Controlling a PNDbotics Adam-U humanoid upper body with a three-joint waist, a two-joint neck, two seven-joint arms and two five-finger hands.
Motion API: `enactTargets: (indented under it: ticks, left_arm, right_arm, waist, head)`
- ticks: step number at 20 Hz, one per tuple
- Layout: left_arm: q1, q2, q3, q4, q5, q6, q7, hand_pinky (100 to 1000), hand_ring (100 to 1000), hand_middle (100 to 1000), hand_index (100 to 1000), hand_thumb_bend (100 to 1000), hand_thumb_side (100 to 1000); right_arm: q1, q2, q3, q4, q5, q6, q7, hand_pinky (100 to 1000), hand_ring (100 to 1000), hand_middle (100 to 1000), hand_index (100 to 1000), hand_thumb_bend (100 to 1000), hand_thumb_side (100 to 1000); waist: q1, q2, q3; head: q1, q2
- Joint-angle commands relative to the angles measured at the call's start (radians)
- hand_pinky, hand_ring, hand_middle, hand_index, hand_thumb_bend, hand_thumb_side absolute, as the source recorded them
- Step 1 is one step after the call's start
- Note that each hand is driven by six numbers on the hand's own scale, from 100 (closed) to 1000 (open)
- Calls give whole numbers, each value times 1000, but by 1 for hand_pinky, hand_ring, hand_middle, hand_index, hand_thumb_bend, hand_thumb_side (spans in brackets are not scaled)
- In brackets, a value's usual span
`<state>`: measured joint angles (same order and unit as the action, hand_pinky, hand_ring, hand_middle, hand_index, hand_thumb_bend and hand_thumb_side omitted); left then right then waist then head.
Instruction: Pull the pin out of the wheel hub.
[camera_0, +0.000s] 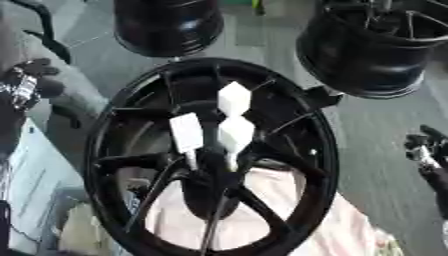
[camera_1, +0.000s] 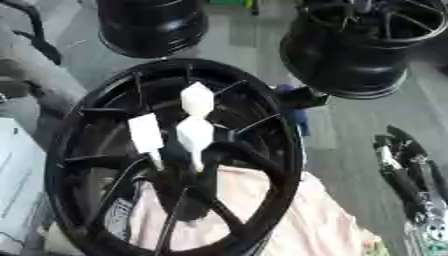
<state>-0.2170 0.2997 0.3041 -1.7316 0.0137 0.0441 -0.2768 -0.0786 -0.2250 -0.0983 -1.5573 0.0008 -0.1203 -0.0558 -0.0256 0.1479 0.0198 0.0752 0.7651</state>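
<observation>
A grey floor fills the background, with two more black wheels at the top: one (camera_0: 168, 25) at upper middle, cut off by the top edge, and one (camera_0: 376, 47) at upper right, partly out of view. In front stands the large black wheel (camera_0: 214, 155), tilted, its lower rim cut off by the bottom edge. A pale pink cloth (camera_0: 289, 210) shows through the spokes. Three white pins stick out around the hub (camera_0: 210, 165): one (camera_0: 234, 98) highest, one (camera_0: 186, 133) to the left, one (camera_0: 236, 135) just right of it. Their thin shafts stand out clearly against the dark hub. The left hand (camera_0: 26, 85) shows at the left edge, well apart from the wheel, blurred; whether its fingers are curled cannot be told. The right hand (camera_0: 427, 150) is at the right edge, holding nothing, fingers relaxed, partly cut off.
</observation>
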Motion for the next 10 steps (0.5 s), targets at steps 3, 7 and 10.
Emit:
enactTargets:
  ticks: [3, 7, 10]
  left_arm:
    - [-55, 114, -29, -14, 16, -41, -13, 763, 693, 715, 831, 194, 649]
    - [-124, 249, -98, 5, 31, -126, -61, 766, 701, 727, 838, 185, 590]
    - [-191, 371, -179, 17, 44, -235, -135, 775, 720, 740, 843, 191, 511]
  right_arm:
    - [-7, -16, -3, -20, -1, 0, 1, 808, 799, 734, 894, 100, 497]
    - [-6, -18, 0, -19, 0, 0, 3, 808, 799, 734, 893, 100, 497]
    - [-6, -22, 3, -18, 1, 0, 6, 808, 799, 733, 893, 100, 496]
  waist:
    - [5, -13, -5]
    - [8, -16, -14]
    - [12, -19, -21]
  head:
    - [2, 5]
    - [6, 5]
    - [9, 5]
